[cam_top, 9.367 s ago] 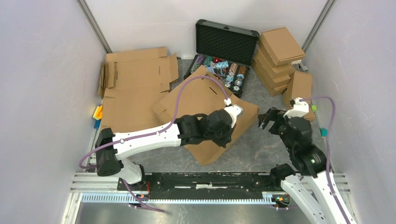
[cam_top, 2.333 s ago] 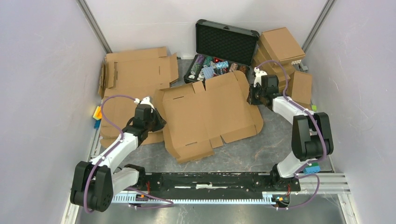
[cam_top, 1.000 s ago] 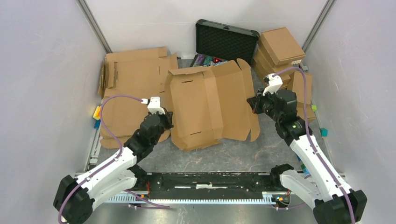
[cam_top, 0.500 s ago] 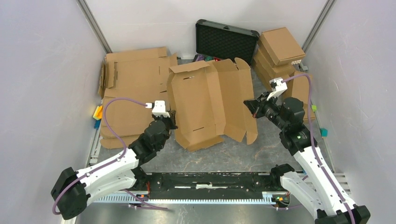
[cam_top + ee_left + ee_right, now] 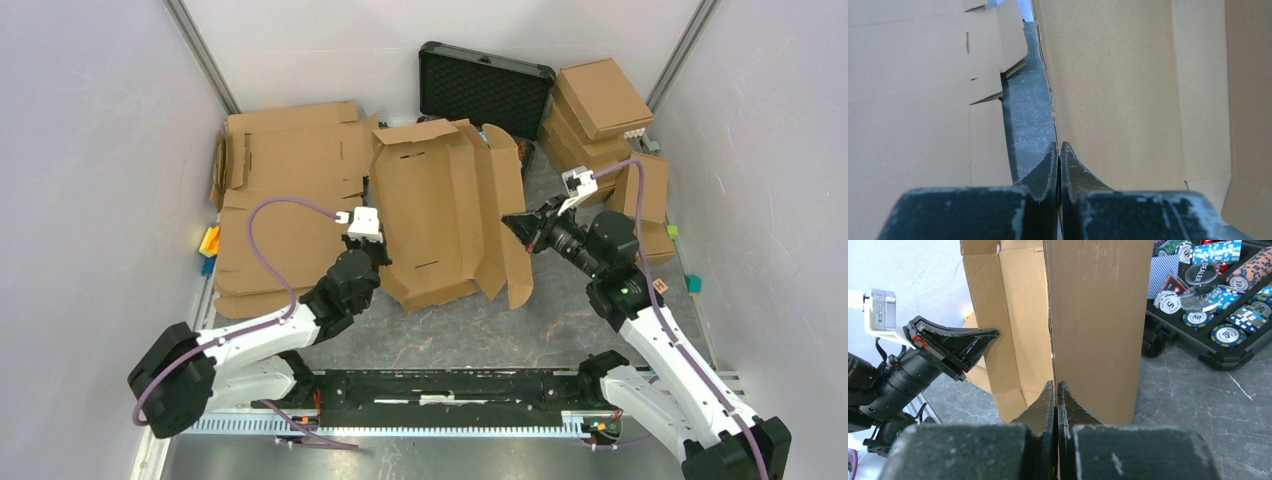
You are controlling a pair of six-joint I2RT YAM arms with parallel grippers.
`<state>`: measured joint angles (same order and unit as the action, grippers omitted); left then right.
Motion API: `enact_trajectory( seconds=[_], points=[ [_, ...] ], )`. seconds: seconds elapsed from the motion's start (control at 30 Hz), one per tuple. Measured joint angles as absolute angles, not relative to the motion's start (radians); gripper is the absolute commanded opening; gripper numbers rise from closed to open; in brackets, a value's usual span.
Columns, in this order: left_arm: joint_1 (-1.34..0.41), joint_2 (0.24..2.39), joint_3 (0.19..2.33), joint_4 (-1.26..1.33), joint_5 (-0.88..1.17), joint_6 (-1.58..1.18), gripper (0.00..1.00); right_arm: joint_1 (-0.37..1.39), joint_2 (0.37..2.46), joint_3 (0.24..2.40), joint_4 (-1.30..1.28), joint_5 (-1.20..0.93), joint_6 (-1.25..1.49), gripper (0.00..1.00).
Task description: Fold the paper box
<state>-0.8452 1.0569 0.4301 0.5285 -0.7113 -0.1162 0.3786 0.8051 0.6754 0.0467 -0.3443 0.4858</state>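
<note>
Both clenched: my left gripper point(image 5: 1058, 147), right gripper point(image 5: 1055, 385). Plain brown corrugated cardboard paper box point(image 5: 430, 210) between, walls at tips, long axis running away.

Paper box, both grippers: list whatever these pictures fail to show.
- Top view: the raised paper box hides the lower half of the black case.
- Left wrist view: the left gripper is shut on the box wall; it hides how deep the cardboard sits.
- Right wrist view: the right gripper does likewise; the frame cuts off the box top.
- Top view: flat cardboard stack, sheet count unreadable.
</note>
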Motion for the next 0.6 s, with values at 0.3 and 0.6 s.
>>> enact_trajectory(
  seconds=[0.3, 0.6],
  points=[
    [-0.849, 1.119, 0.439, 0.598, -0.722, -0.063, 0.11, 0.385, 0.731, 0.603, 0.03, -0.243, 0.399, 0.0],
    [-0.832, 1.017, 0.478, 0.34, -0.665, -0.241, 0.49, 0.385, 0.546, 0.475, -0.023, -0.113, 0.233, 0.0]
  ],
)
